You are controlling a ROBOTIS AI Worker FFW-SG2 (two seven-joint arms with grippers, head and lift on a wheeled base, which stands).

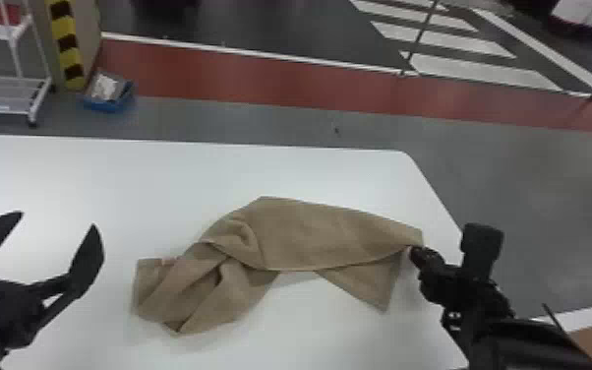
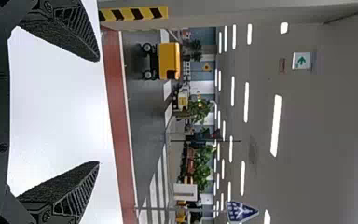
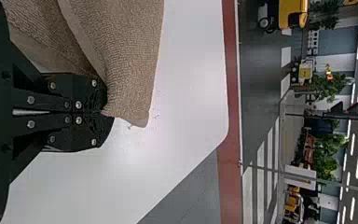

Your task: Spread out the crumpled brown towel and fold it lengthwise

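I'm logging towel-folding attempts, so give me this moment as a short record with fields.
towel: brown towel, rumpled and twisted at its left end, smoother toward its right
left gripper: left gripper, open and empty, left of the towel
right gripper: right gripper, shut on the towel's right end
surface: white table
lengthwise fold: not yet made
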